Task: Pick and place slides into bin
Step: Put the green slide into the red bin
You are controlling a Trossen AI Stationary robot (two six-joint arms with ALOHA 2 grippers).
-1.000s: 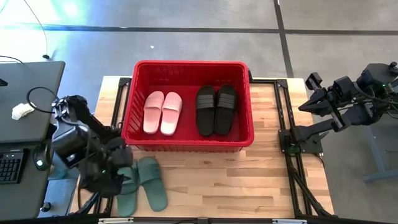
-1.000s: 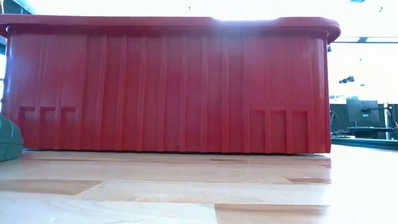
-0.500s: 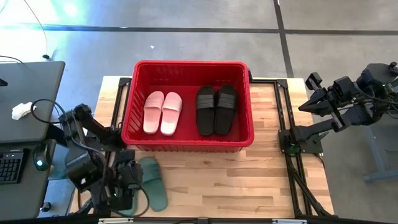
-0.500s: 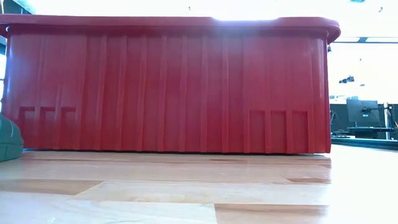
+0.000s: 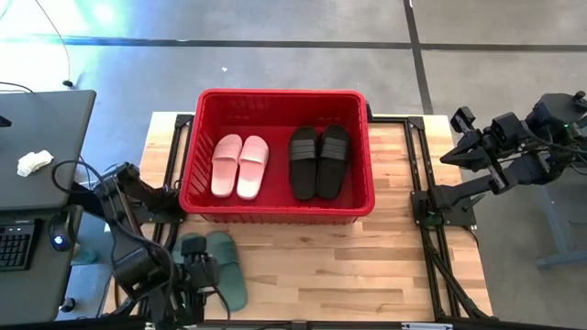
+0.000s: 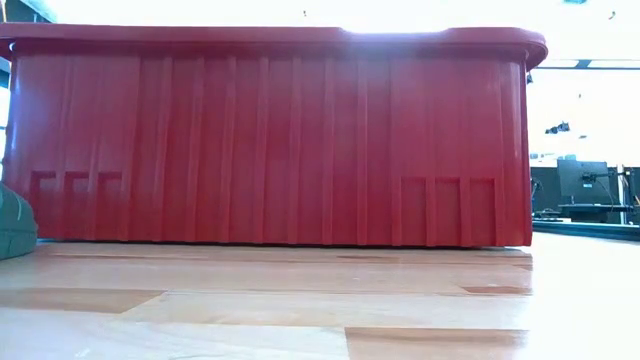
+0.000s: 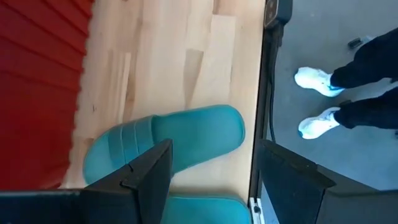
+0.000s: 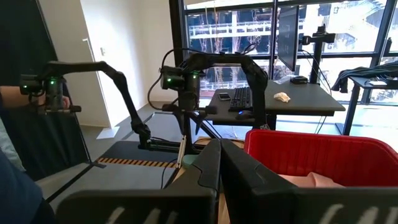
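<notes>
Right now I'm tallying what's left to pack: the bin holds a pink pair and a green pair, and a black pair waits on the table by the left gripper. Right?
Colours swapped. In the high view the bin holds the pink pair and the black pair; the green pair waits on the table by the left gripper.

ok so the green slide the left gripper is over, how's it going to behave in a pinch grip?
Probably light and somewhat bendy: the green slide looks like one-piece moulded foam, so it may sag if held by one end. It lies flat on the table, so it shouldn't roll or tip. The open left gripper may slip on the smooth sole; the ribbed strap looks like a safer hold.
</notes>
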